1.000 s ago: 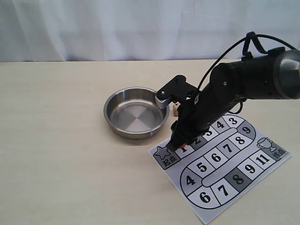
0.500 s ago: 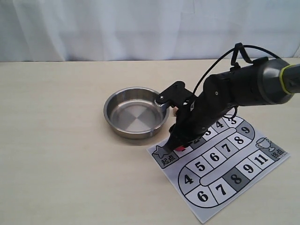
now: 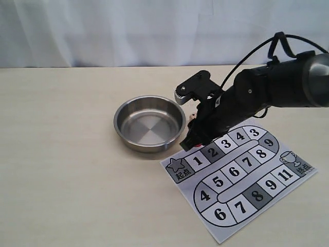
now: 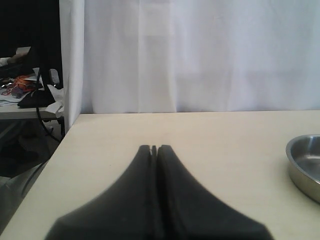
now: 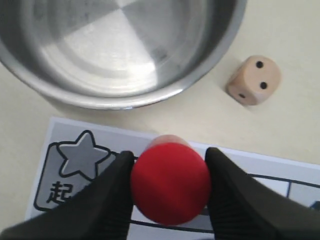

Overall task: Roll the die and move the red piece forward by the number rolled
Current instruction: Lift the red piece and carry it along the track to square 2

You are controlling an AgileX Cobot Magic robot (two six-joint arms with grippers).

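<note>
**Die rolled, piece gripped, move not yet made**

On the surface point(image 3: 61, 170), the board point(image 3: 240, 207) lies at 4 o'clock from the bowl point(image 3: 117, 128). Our left claw point(image 4: 154, 150) is closed on nothing. Our right claw point(image 5: 170, 197) grips the red piece point(image 5: 170, 180) over the board's edge, near the star square. The die point(image 5: 253, 80) rests on the surface at the bowl's 3 o'clock, with two pips facing the wrist camera. We judge the roll done; what is left is to count the piece forward and set it down.

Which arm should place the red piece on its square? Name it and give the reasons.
Right. The right gripper holds the red piece at the start end of the board. The left gripper is shut and empty, and its camera sees only the table and the bowl edge.
</note>
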